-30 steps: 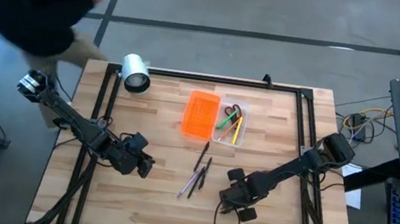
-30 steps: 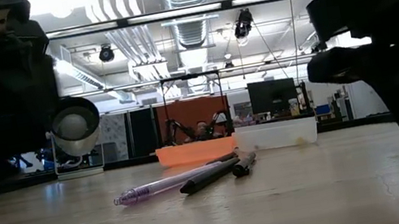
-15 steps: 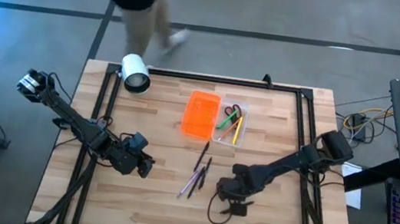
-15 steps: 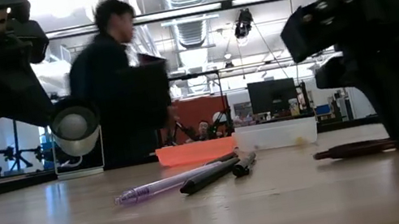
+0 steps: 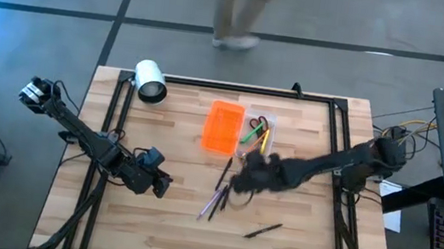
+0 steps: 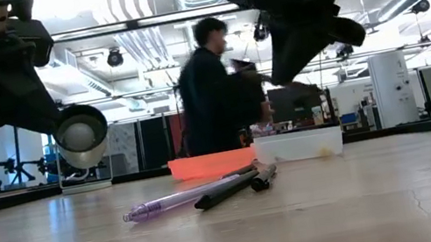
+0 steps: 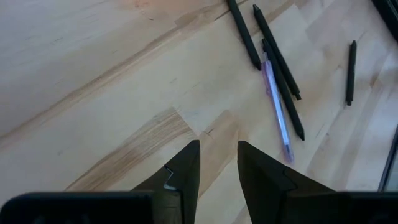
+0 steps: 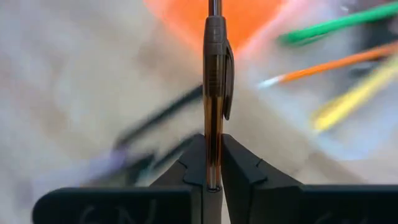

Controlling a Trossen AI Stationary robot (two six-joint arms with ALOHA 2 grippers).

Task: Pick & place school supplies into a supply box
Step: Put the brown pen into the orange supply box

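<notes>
- our left gripper (image 5: 161,184) waits part open, empty, near the loose pens (image 5: 219,195).
- right gripper (image 5: 242,179) is pinching a dark pen (image 8: 214,93), mid-carry.
- next we'd line it up over the supply box (image 5: 238,132) and drop it.

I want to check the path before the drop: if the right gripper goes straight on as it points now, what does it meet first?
Probably the orange tray beside the supply box: the right gripper, shut on a brown pen, points at it, though blur leaves depth unclear.

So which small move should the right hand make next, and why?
Probably carry on toward the clear tray and stop above it. The right hand is shut on a brown pen and is off the table, just short of the tray.
</notes>
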